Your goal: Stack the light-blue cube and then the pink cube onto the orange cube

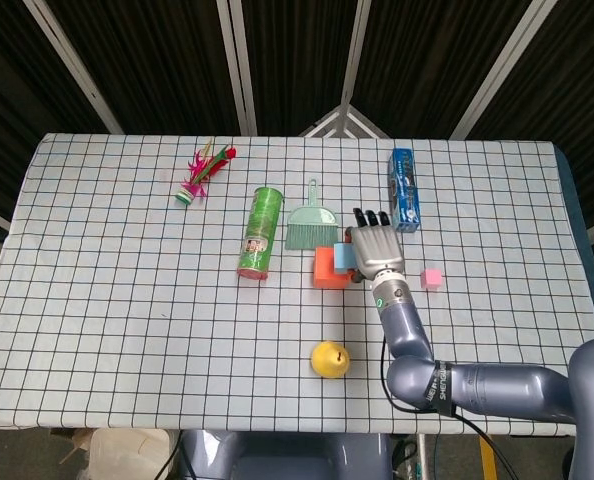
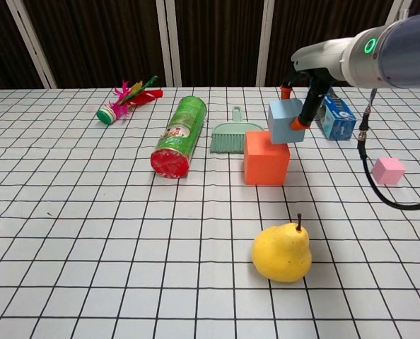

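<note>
The orange cube (image 1: pixel 324 270) (image 2: pixel 265 159) stands mid-table. My right hand (image 1: pixel 375 245) (image 2: pixel 305 95) grips the light-blue cube (image 1: pixel 343 255) (image 2: pixel 284 120) in the air, just over the orange cube's right top edge; whether the two cubes touch I cannot tell. The small pink cube (image 1: pixel 432 278) (image 2: pixel 388 170) lies on the cloth to the right, apart from the hand. My left hand shows in neither view.
A green canister (image 1: pixel 259 232) (image 2: pixel 180 135) lies left of the orange cube, with a green dustpan (image 1: pixel 305 220) (image 2: pixel 231 133) just behind it. A blue box (image 1: pixel 404 188) (image 2: pixel 334 116) is at the back right, a pear (image 1: pixel 328 359) (image 2: pixel 281 252) in front, a feathered shuttlecock (image 1: pixel 202 172) far left.
</note>
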`<control>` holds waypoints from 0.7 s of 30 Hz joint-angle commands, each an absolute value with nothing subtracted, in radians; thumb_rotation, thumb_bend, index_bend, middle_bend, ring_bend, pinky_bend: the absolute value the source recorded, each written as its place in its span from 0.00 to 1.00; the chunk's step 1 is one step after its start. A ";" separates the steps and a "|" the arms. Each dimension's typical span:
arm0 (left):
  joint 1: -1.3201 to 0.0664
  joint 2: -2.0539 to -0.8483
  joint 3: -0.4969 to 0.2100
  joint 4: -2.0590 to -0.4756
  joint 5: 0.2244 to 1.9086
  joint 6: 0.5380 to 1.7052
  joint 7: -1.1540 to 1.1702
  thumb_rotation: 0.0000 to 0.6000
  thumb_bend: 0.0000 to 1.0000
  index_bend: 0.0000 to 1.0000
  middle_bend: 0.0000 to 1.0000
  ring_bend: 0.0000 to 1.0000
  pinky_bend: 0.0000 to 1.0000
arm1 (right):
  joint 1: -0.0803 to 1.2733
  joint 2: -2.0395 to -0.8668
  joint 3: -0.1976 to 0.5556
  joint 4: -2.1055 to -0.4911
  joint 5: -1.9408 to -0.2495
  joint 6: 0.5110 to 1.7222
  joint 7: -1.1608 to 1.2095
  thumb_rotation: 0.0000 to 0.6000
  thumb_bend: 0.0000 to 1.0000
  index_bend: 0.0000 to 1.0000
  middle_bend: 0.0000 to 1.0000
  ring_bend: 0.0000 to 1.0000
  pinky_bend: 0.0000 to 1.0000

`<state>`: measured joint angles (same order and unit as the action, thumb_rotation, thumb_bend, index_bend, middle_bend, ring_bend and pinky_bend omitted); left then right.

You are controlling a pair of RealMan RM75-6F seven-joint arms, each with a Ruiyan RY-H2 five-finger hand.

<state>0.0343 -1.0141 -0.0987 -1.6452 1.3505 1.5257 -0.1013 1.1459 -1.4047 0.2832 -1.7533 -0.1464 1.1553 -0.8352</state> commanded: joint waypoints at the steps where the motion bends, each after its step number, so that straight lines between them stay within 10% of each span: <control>1: 0.036 -1.012 -0.099 -1.643 1.351 1.528 -0.106 1.00 0.16 0.12 0.00 0.00 0.00 | 1.152 -1.410 0.288 -1.754 -0.143 1.161 -0.840 1.00 0.41 0.43 0.04 0.01 0.05; 21: 0.041 -1.001 -0.101 -1.628 1.352 1.531 -0.153 1.00 0.16 0.12 0.00 0.00 0.00 | 1.209 -1.495 0.312 -1.687 -0.105 1.172 -0.903 1.00 0.41 0.43 0.04 0.01 0.05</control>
<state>0.0407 -1.0012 -0.1003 -1.6289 1.3525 1.5310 -0.1517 1.2029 -1.4851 0.3082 -1.6964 -0.1142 1.1751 -0.8970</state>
